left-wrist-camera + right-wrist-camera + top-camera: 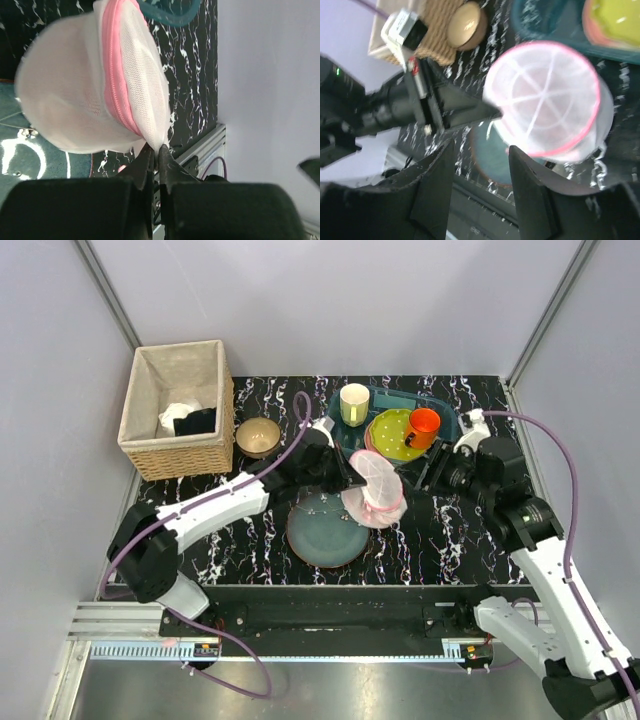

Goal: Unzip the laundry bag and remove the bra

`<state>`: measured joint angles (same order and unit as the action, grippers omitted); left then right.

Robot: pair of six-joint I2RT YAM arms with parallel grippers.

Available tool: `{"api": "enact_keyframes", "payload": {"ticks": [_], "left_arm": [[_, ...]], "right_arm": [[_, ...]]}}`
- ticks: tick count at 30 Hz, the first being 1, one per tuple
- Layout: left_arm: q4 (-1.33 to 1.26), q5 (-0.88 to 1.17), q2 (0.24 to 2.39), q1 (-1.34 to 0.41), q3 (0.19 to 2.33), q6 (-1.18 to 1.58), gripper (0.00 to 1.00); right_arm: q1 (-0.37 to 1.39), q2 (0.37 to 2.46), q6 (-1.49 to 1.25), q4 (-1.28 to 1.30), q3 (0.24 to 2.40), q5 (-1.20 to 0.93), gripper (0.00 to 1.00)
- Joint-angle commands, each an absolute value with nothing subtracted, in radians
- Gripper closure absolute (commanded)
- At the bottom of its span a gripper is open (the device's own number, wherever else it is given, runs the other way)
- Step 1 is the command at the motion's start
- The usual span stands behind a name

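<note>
The laundry bag [374, 486] is a round white mesh pouch with pink zip trim, held up above the table over the blue-grey plate's right rim. My left gripper [347, 476] is shut on the bag's mesh edge beside the pink zip [118, 80]; its fingertips [148, 153] pinch the fabric. In the right wrist view the bag [545, 97] shows as a pink-rimmed circle. My right gripper [428, 474] is open and empty, just right of the bag; its fingers [532, 197] stand apart. The bra is not visible; the zip looks closed.
A blue-grey plate [322, 532] lies under the bag. A wicker basket [180, 410] with white and black cloths stands back left. A brown bowl [258, 436], a cream cup [354, 403], and a teal tray [445, 415] with a green plate and orange mug are behind.
</note>
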<state>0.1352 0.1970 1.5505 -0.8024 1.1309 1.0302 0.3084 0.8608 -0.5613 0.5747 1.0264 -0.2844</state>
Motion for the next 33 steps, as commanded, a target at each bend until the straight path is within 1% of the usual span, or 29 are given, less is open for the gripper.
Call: {"api": "enact_keyframes", "payload": {"ticks": [1,4,6,9,13,17,23,27,33], "left_arm": [[0.218,0.037,1.468,-0.801,1.193,1.060,1.00],[0.277,-0.087,1.436,-0.807,1.201,1.071,1.00],[0.296,-0.120,1.413,-0.808,1.206,1.083,1.00],[0.321,-0.155,1.397,-0.811,1.212,1.086,1.00],[0.362,-0.173,1.401,-0.810,1.226,1.092,1.00],[0.391,-0.181,1.399,-0.811,1.232,1.103,1.00],[0.416,-0.158,1.410,-0.811,1.227,1.157,1.00],[0.417,-0.140,1.407,-0.811,1.223,1.166,1.00],[0.413,-0.083,1.393,-0.811,1.224,1.189,1.00]], "right_arm": [[0.422,0.867,-0.716,0.520,0.974,-0.328,0.43],[0.529,0.911,-0.791,0.416,0.937,-0.328,0.44],[0.612,0.931,-0.808,0.365,0.925,-0.290,0.44],[0.661,0.968,-0.827,0.266,0.881,-0.281,0.44],[0.680,1.035,-0.839,0.177,0.836,-0.247,0.44],[0.681,1.060,-0.867,0.106,0.779,-0.236,0.45],[0.681,1.114,-0.867,0.008,0.767,-0.316,0.47],[0.683,1.150,-0.832,-0.086,0.729,-0.267,0.46],[0.683,1.200,-0.793,-0.152,0.706,-0.229,0.46]]}}
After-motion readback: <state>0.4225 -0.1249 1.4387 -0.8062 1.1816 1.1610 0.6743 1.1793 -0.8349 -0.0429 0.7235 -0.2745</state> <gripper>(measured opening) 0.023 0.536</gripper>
